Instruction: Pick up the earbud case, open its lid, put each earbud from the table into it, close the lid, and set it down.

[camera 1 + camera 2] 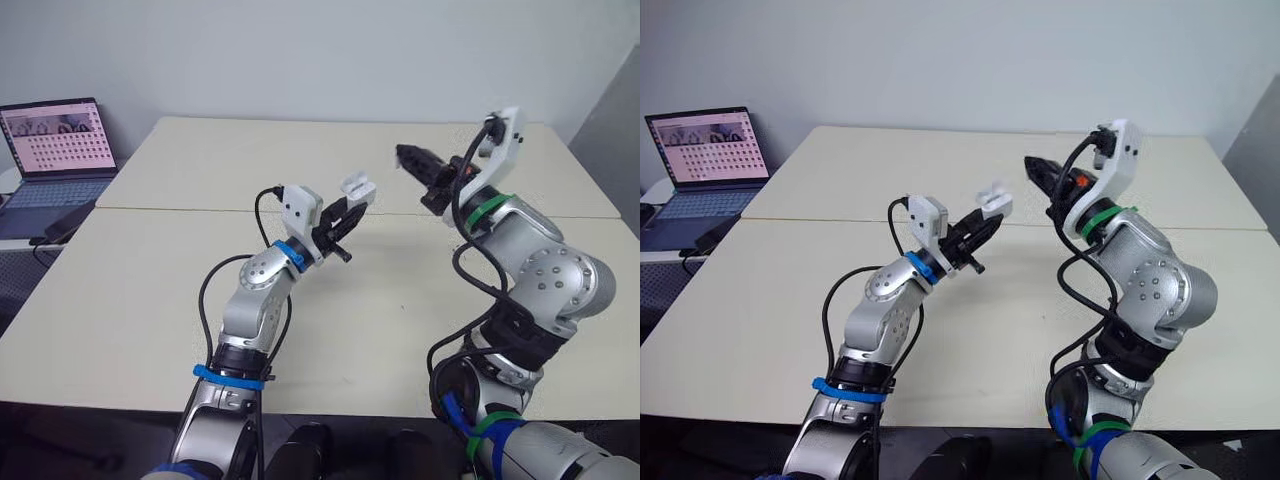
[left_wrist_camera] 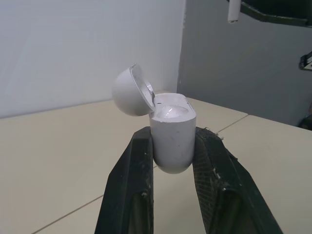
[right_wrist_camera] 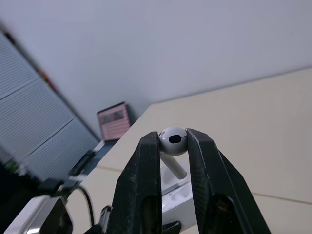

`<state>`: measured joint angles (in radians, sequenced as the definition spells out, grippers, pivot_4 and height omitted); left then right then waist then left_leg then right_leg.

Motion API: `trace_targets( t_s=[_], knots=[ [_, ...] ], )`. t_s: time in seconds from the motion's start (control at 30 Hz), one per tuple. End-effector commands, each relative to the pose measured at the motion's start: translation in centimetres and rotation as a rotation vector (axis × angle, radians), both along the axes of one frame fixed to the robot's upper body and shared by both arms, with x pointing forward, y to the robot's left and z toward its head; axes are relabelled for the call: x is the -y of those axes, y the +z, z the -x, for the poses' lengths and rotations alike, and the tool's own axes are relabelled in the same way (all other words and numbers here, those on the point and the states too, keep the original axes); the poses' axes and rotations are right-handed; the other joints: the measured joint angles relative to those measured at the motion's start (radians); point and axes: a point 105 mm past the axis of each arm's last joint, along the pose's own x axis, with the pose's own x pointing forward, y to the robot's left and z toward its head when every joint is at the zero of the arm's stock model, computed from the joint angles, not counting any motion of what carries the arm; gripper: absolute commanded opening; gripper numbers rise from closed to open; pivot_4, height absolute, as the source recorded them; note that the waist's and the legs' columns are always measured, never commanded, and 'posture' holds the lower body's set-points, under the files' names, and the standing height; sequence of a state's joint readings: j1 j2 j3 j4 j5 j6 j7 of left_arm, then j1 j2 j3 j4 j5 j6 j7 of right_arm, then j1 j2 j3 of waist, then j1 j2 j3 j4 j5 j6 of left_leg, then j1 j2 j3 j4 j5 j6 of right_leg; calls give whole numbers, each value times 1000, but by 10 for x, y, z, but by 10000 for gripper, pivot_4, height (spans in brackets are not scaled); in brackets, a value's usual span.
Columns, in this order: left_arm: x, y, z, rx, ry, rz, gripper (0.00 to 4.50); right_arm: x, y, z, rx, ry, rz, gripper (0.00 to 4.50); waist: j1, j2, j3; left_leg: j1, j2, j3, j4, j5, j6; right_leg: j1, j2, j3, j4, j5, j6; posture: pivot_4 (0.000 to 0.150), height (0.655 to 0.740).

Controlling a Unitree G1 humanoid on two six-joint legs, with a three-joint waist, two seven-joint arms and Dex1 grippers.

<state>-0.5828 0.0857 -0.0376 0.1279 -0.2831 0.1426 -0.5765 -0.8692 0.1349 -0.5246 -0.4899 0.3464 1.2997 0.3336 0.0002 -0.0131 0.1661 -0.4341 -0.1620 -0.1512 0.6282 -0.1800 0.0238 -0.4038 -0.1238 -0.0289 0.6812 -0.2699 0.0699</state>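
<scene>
Jaws clamp case (image 2: 170, 141) and earbud (image 3: 173, 141) above beige table (image 1: 130, 300), laptop (image 1: 57, 150) left

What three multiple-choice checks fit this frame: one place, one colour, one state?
1. Where is the laptop?
A. Past the table's left edge
B. At the table's middle
C. Past its right edge

2. What colour is the case?
A. Black
B. White
C. Blue

3. How is the lid?
A. Shut
B. Open
C. Lying on the table

Key:
1 A: it sits at the far left of the eye views, off the table.
2 B: the body gripped in the left tool is white.
3 B: it is tipped back from the case's mouth, and the right tool holds an earbud.
</scene>
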Motion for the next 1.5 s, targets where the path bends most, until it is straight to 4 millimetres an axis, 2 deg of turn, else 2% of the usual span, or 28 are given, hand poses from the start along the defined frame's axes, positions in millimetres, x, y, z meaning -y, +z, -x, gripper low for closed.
trace_targets(
  t_s=[0.03, 0.23, 0.5, 0.7, 0.97, 1.17, 1.5],
  knots=[
    [8, 20, 4, 78, -16, 20, 7330, -29, 3, 8, 37, 68, -89, 3903, -6, 0, 0, 0, 1, 0, -1, 0, -1, 0, 1, 0, 0, 0, 0, 1500, 7400],
    [9, 23, 3, 83, -23, 20, 7330, -37, 3, 8, 60, 83, -86, 3903, -30, 1, 0, 0, 2, 3, -2, 3, -4, -1, 2, 4, 0, 0, 0, 1500, 7400],
    [13, 25, 4, 88, -49, 21, 7330, -54, -19, 11, 45, 139, -3, 3903, -31, 1, 0, 0, 1, 4, -2, 2, -4, -1, 2, 5, 0, 0, 0, 1500, 7400],
    [13, 26, 6, 88, -59, 23, 7330, -53, -18, 8, 56, 126, -5, 3903, -31, 1, 0, 0, 1, 4, -2, 1, -2, -1, 2, 5, 0, 0, 0, 1500, 7400],
    [10, 26, 5, 88, -57, 18, 7330, -48, -7, 10, 87, 122, -29, 3903, -31, 1, 0, 0, 1, 4, -2, 1, -1, -1, 3, 5, 0, 0, 0, 1500, 7400],
    [9, 28, 3, 92, -54, 18, 7330, -42, -17, 7, 66, 103, 6, 3903, -30, 1, 0, 0, 1, 4, -2, 0, 0, -1, 3, 5, 0, 0, 0, 1500, 7400],
    [13, 28, 6, 93, -72, 25, 7330, -39, -20, 2, 54, 75, 7, 3903, -30, 1, 0, 0, 1, 4, -2, 0, 0, -1, 3, 5, 0, 0, 0, 1500, 7400]
  ],
)
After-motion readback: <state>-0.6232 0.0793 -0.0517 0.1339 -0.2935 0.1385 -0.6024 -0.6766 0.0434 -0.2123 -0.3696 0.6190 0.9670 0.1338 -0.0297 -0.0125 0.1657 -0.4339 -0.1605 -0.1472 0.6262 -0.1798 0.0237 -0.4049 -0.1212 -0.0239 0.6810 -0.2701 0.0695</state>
